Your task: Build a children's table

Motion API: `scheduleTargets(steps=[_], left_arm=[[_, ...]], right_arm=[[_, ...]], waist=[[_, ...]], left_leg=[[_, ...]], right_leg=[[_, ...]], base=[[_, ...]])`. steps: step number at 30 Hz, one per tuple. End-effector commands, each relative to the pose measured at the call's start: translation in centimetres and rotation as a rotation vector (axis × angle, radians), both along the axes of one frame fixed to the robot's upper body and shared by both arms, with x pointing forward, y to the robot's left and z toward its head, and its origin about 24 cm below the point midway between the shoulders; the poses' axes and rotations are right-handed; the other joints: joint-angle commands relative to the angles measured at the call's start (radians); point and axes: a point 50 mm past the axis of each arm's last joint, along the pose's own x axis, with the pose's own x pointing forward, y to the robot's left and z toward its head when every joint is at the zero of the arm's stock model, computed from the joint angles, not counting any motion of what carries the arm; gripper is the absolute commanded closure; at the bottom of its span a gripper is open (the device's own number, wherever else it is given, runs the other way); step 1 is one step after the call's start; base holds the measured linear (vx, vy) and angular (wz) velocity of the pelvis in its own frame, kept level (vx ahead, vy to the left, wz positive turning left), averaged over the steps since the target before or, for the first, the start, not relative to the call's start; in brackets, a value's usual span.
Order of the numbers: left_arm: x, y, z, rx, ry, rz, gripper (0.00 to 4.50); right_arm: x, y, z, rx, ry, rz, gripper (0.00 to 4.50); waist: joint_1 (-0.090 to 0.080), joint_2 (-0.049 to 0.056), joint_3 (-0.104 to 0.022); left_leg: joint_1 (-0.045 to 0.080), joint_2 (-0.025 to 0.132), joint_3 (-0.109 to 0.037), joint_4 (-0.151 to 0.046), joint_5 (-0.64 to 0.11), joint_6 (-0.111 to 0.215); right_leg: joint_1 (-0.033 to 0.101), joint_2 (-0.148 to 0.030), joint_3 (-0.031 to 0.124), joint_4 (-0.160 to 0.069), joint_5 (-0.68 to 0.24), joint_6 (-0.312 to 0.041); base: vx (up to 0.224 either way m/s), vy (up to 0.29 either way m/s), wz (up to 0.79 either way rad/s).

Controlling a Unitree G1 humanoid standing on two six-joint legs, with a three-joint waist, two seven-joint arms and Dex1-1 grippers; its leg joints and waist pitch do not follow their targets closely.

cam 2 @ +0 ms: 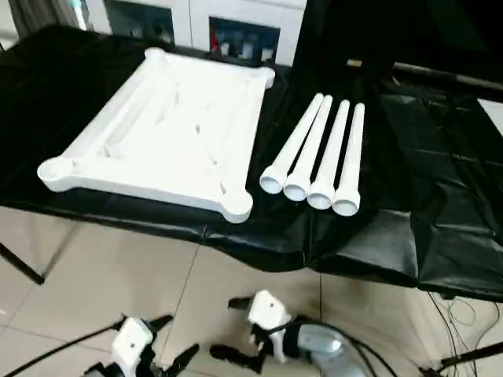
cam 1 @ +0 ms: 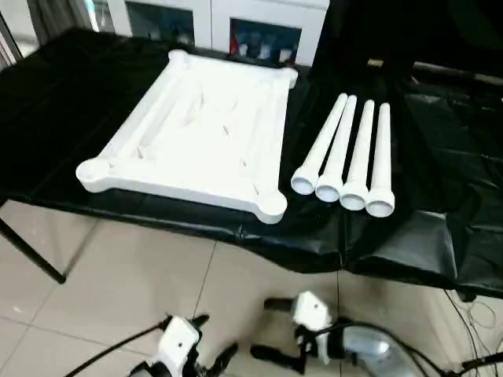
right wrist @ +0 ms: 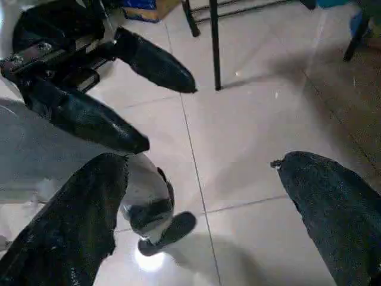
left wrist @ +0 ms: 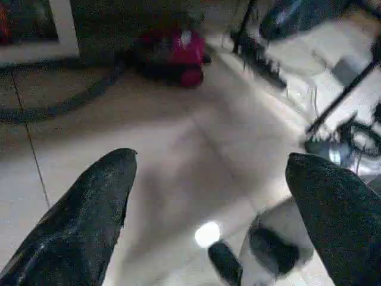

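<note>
The children's table lies in parts on the black-draped work table (cam 1: 440,157). Its white top (cam 1: 196,126) rests upside down, ribbed underside up, with round sockets at the corners. To its right, four white tapered legs (cam 1: 346,149) lie side by side, wide ends toward me. Both grippers hang low over the tiled floor, in front of the work table's near edge and apart from the parts. My left gripper (cam 1: 214,339) is open and empty. My right gripper (cam 1: 269,328) is also open, with nothing between its fingers. The two face each other closely.
A black table leg (cam 1: 31,251) slants to the floor at the left. White cabinets (cam 1: 228,20) stand behind the work table. Cables (cam 1: 471,314) lie on the floor at the right. A red object (left wrist: 178,50) sits on the floor in the left wrist view.
</note>
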Motion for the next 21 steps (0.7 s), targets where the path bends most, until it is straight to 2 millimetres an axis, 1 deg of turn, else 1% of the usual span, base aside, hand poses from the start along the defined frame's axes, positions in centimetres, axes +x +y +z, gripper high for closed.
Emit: scheduleTargets(steps=[1, 2, 3, 4, 5, 6, 7, 8, 9, 10, 11, 12, 13, 14, 15, 16, 17, 18, 19, 20, 21], left_arm=[[0.0, -0.1, 1.4, -0.035, -0.034, 0.005, 0.01], [0.0, -0.1, 1.5, -0.039, -0.037, 0.006, 0.01], [0.1, 0.0, 2.3, -0.046, -0.06, 0.017, 0.01], [0.1, 0.1, 2.9, -0.05, -0.075, 0.025, 0.01], [0.1, 0.2, 3.5, -0.061, -0.088, 0.032, 0.01], [0.1, 0.2, 3.9, -0.068, -0.093, 0.036, 0.01], [0.1, 0.3, 4.7, -0.085, -0.107, 0.048, 0.01], [0.0, 0.5, 6.1, -0.115, -0.131, 0.073, 0.01], [-0.1, 0.5, 6.7, -0.118, -0.146, 0.082, 0.01], [-0.1, 0.5, 7.6, -0.115, -0.166, 0.09, 0.01], [0.0, 0.5, 8.1, -0.119, -0.182, 0.098, 0.01], [0.1, 0.6, 8.6, -0.124, -0.196, 0.107, 0.01], [0.5, 0.7, 9.9, -0.132, -0.232, 0.127, 0.01], [0.6, 0.7, 10.1, -0.132, -0.239, 0.13, 0.01], [0.9, 0.8, 10.8, -0.134, -0.261, 0.139, 0.01], [1.3, 1.0, 11.6, -0.136, -0.289, 0.159, 0.01], [2.6, 1.7, 13.5, -0.124, -0.354, 0.215, 0.01], [2.6, 1.7, 13.5, -0.124, -0.354, 0.215, 0.01], [3.9, 2.2, 15.1, -0.104, -0.404, 0.278, 0.01], [4.4, 2.4, 15.5, -0.107, -0.417, 0.3, 0.01], [5.7, 2.8, 16.5, -0.117, -0.45, 0.352, 0.01]], right_arm=[[0.2, -0.5, 1.2, 0.03, -0.013, 0.016, 0.0], [0.3, -0.5, 1.3, 0.032, -0.016, 0.02, 0.0], [0.3, -0.7, 2.0, 0.046, -0.026, 0.033, 0.0], [0.4, -0.8, 2.5, 0.057, -0.032, 0.042, 0.0], [0.5, -1.0, 3.1, 0.066, -0.04, 0.049, 0.0], [0.5, -1.0, 3.4, 0.071, -0.044, 0.052, 0.0], [0.6, -1.2, 4.1, 0.091, -0.043, 0.056, 0.0], [1.0, -1.3, 5.5, 0.128, -0.061, 0.041, 0.0], [1.3, -1.4, 6.3, 0.157, -0.066, 0.024, 0.0], [2.1, -1.5, 7.4, 0.194, -0.079, -0.009, 0.0], [2.6, -1.5, 8.2, 0.214, -0.096, -0.028, 0.0], [3.1, -1.5, 8.9, 0.238, -0.107, -0.041, 0.0], [4.0, -1.6, 10.5, 0.283, -0.134, -0.073, 0.0], [4.2, -1.6, 10.8, 0.29, -0.14, -0.079, 0.0], [4.6, -1.6, 11.6, 0.31, -0.157, -0.097, 0.0], [5.2, -1.6, 12.5, 0.336, -0.17, -0.122, 0.0], [6.5, -1.7, 14.2, 0.382, -0.219, -0.196, 0.0], [6.5, -1.7, 14.2, 0.382, -0.219, -0.196, 0.0], [7.5, -1.9, 15.6, 0.412, -0.243, -0.275, 0.0], [7.9, -2.0, 15.9, 0.408, -0.245, -0.311, 0.0], [8.7, -2.2, 16.4, 0.39, -0.251, -0.401, 0.0]], waist=[[-0.002, 0.008, -0.026], [-0.006, -0.001, -0.026], [-0.005, 0.003, -0.023], [-0.005, -0.001, -0.023], [-0.006, -0.003, -0.019], [-0.005, -0.005, -0.019], [-0.005, -0.009, -0.02], [-0.003, -0.01, -0.025], [-0.002, -0.013, -0.026], [-0.002, -0.014, -0.028], [-0.005, -0.013, -0.03], [-0.005, -0.013, -0.03], [-0.004, -0.012, -0.041], [-0.005, -0.011, -0.039], [-0.004, -0.011, -0.04], [-0.004, -0.011, -0.04], [0.0, -0.009, -0.05], [0.0, -0.009, -0.05], [0.003, -0.016, -0.052], [0.006, -0.014, -0.051], [0.008, -0.009, -0.05]], left_leg=[[0.005, 0.026, 0.006, -0.07, -0.167, 0.136], [0.005, 0.025, 0.008, -0.068, -0.169, 0.134], [0.005, 0.028, 0.006, -0.072, -0.177, 0.125], [0.005, 0.028, 0.005, -0.071, -0.176, 0.124], [0.004, 0.026, 0.006, -0.073, -0.185, 0.119], [0.005, 0.027, 0.006, -0.075, -0.193, 0.116], [0.006, 0.026, 0.006, -0.071, -0.18, 0.11], [0.008, 0.026, 0.005, -0.07, -0.165, 0.11], [0.005, 0.026, 0.004, -0.067, -0.133, 0.114], [0.004, 0.025, 0.004, -0.067, -0.12, 0.119], [0.009, 0.023, 0.006, -0.066, -0.108, 0.117], [0.009, 0.023, 0.006, -0.066, -0.108, 0.117], [0.016, 0.023, 0.007, -0.062, -0.099, 0.105], [0.015, 0.023, 0.007, -0.063, -0.091, 0.099], [0.015, 0.021, 0.009, -0.06, -0.078, 0.091], [0.014, 0.019, 0.008, -0.06, -0.074, 0.087], [0.017, 0.017, 0.009, -0.056, -0.052, 0.066], [0.017, 0.017, 0.009, -0.056, -0.052, 0.066], [0.019, 0.011, 0.009, -0.054, -0.04, 0.05], [0.019, 0.01, 0.009, -0.055, -0.043, 0.043], [0.02, 0.008, 0.009, -0.057, -0.059, 0.023]], right_leg=[[0.03, -0.031, 0.032, -0.058, 0.141, -0.242], [0.031, -0.03, 0.033, -0.058, 0.137, -0.243], [0.032, -0.031, 0.033, -0.059, 0.118, -0.239], [0.032, -0.031, 0.033, -0.059, 0.117, -0.235], [0.032, -0.029, 0.033, -0.06, 0.099, -0.225], [0.031, -0.03, 0.034, -0.062, 0.084, -0.222], [0.032, -0.029, 0.035, -0.06, 0.078, -0.212], [0.035, -0.029, 0.035, -0.058, 0.091, -0.213], [0.039, -0.029, 0.036, -0.054, 0.133, -0.213], [0.039, -0.029, 0.035, -0.053, 0.144, -0.213], [0.035, -0.026, 0.035, -0.052, 0.142, -0.213], [0.035, -0.026, 0.035, -0.052, 0.142, -0.213], [0.036, -0.025, 0.035, -0.051, 0.132, -0.213], [0.036, -0.025, 0.035, -0.049, 0.136, -0.215], [0.035, -0.023, 0.036, -0.048, 0.143, -0.21], [0.035, -0.022, 0.035, -0.047, 0.145, -0.208], [0.037, -0.021, 0.035, -0.041, 0.173, -0.207], [0.037, -0.021, 0.035, -0.041, 0.173, -0.207], [0.036, -0.017, 0.034, -0.038, 0.175, -0.205], [0.036, -0.018, 0.034, -0.039, 0.16, -0.201], [0.035, -0.018, 0.034, -0.041, 0.123, -0.19]], base=[[0.0, 0.0, 0.0], [0.0, 0.0, 0.0], [0.0, 0.0, 0.0], [0.0, 0.0, 0.0], [0.0, 0.0, 0.0], [0.0, 0.0, 0.0], [0.0, 0.0, 0.0], [0.0, 0.0, 0.0], [0.0, 0.0, 0.0], [0.0, 0.0, 0.0], [0.0, 0.0, 0.0], [0.0, 0.0, 0.0], [0.0, 0.0, 0.0], [0.0, 0.0, 0.0], [0.0, 0.0, 0.0], [0.0, 0.0, 0.0], [0.0, 0.0, 0.0], [0.0, 0.0, 0.0], [0.0, 0.0, 0.0], [0.0, 0.0, 0.0], [0.0, 0.0, 0.0]])
